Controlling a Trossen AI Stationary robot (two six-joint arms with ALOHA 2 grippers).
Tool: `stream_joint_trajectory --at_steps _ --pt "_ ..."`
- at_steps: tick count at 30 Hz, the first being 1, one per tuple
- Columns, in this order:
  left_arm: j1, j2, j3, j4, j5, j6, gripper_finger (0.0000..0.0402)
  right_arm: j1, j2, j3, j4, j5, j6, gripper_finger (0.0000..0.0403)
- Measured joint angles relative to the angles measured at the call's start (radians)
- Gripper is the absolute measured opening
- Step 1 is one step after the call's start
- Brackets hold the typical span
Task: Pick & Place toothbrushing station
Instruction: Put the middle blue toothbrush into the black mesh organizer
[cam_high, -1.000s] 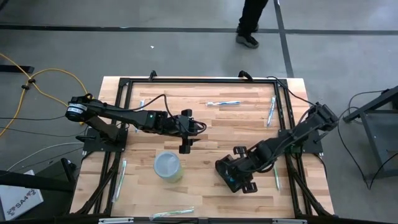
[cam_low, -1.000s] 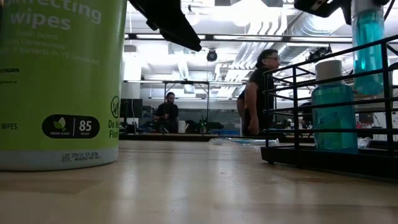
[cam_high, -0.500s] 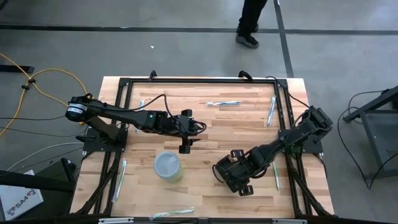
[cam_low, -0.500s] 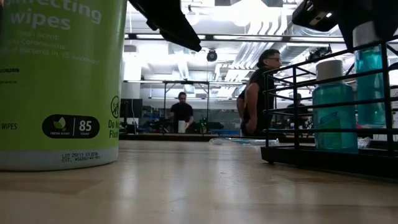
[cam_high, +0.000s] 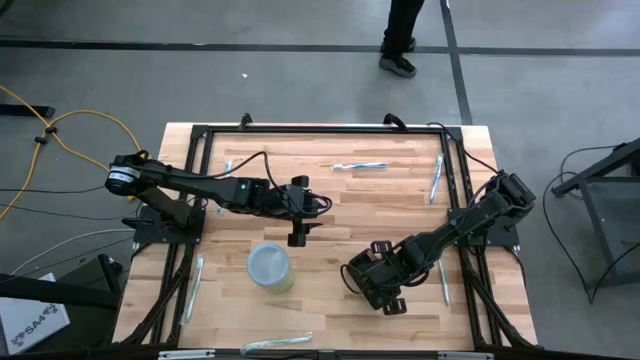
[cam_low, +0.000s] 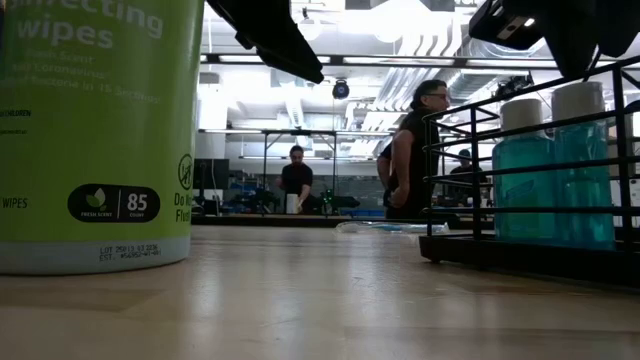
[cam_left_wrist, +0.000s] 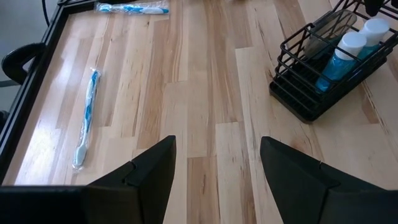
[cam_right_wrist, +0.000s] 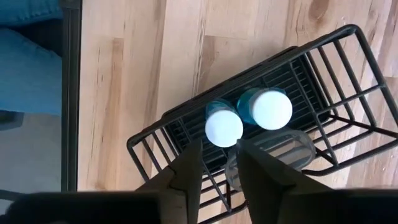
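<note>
1. Jaws of the right gripper (cam_right_wrist: 219, 146) stand only narrowly apart. In the right wrist view their tips sit against the sides of the round white cap of a teal plastic bottle (cam_right_wrist: 224, 129) and appear closed on it.
2. That bottle stands upright inside the toothbrushing station (cam_right_wrist: 149, 140), a black rectangular wire rack. It is touching a second teal bottle with a white cap (cam_right_wrist: 264, 109).
3. A clear plastic cup (cam_right_wrist: 273, 152) lies in the same rack, just beside the two bottles.
4. In the high view the rack rests on the pale wooden plank surface (cam_high: 340, 210), lower right of centre, mostly hidden under the right gripper (cam_high: 375, 285).
5. In the low view the rack fills the right edge of the frame. Both bottles (cam_low: 580, 170) (cam_low: 525, 170) show behind its bars, and the dark gripper comes down from the upper right corner onto the nearer cap.
6. The left gripper (cam_left_wrist: 217, 143) has its jaws partly open and holds nothing. It hangs over bare wood near the middle of the high view (cam_high: 297, 238), well apart from the rack.
7. A green cylindrical wipes canister with a pale lid (cam_high: 270, 268) stands just below the left gripper in the high view. It fills the left of the low view (cam_low: 100, 130).
8. Blue-and-white toothbrushes in clear wrappers lie around the edges, one at the left of the left wrist view (cam_left_wrist: 86, 118) and one near the top centre of the high view (cam_high: 358, 166).
9. A person in dark clothes (cam_low: 410, 150) stands in the room beyond.
</note>
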Motion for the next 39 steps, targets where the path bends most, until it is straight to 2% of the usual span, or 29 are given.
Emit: stream_joint_trajectory --at_steps 6,17,25,30,39 --pt "0.0 0.0 0.0 0.0 0.0 0.0 0.0226 0.0 0.0 0.0 0.013 -0.026 0.0 0.0072" --pt "0.0 0.0 0.0 0.0 0.0 0.0 0.0226 -0.011 -0.002 0.0 0.012 -0.029 0.002 0.0072" --pt "0.0 0.0 0.0 0.0 -0.001 -0.009 0.0226 -0.049 -0.008 0.0 0.012 -0.036 0.007 0.0072" --pt "0.0 0.0 0.0 0.0 -0.003 -0.053 0.0226 -0.087 -0.008 0.0 0.011 -0.08 0.007 0.0072" --pt "0.0 0.0 0.0 0.0 -0.003 -0.079 0.0226 -0.153 -0.094 0.0 0.013 -0.076 0.023 0.0072"
